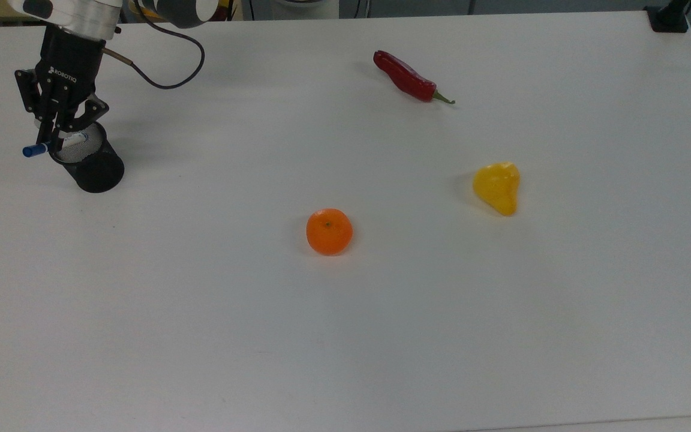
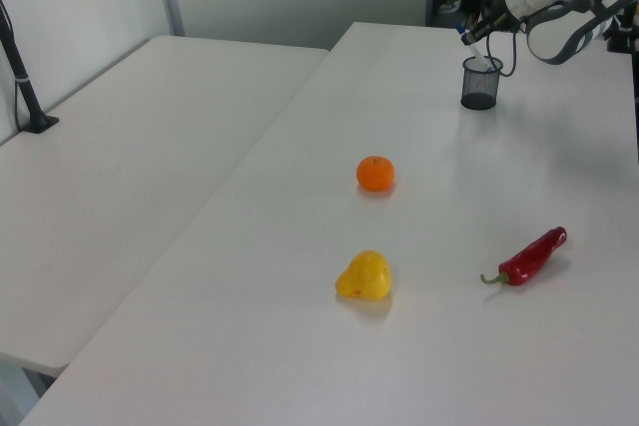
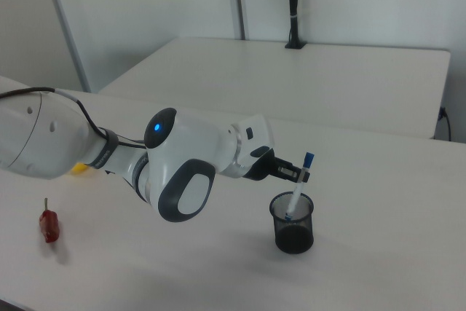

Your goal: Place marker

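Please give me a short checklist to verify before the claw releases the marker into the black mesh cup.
1. Claw grips the marker: ok.
2. Marker's lower end is inside the mesh cup: ok, seen in the right view.
3. Marker is upright: not ok, it is tilted.
4. Cup stands upright on the table: ok.
5. Marker tip touches the cup bottom: cannot tell.
6. Orange is away from the cup: ok.

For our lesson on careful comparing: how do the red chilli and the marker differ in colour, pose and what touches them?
Colour: the red chilli is red with a green stem; the marker is white with a blue cap.
Pose: the chilli lies flat on the table; the marker stands tilted, lower end inside the black mesh cup.
Contact: nothing holds the chilli; the gripper holds the marker.
Both are slim and elongated.
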Available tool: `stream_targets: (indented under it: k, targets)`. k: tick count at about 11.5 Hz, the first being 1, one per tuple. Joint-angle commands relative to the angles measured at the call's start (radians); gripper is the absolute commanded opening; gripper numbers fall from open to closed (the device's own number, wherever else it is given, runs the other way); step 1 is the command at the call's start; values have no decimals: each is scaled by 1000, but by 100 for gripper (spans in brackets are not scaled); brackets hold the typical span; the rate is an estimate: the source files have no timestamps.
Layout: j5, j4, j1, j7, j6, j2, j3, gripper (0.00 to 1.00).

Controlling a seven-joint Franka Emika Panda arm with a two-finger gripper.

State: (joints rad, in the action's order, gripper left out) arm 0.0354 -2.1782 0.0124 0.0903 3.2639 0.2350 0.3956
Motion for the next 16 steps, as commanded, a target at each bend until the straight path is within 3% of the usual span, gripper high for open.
stream_targets:
  k: [1,2,5,7,9,14,16]
  targets:
    - [-5,-29,3,-3,16,-29,6,32]
    - [-5,-29,3,-3,14,-29,6,51]
    - [-6,-28,3,-3,14,-31,6,71]
    - [-6,-25,5,-3,7,-42,6,100]
    - [-6,1,6,0,-88,-62,8,100]
    - [-9,369,9,-3,-983,-152,3,100]
    - [-17,423,5,-6,-1194,-201,-11,100]
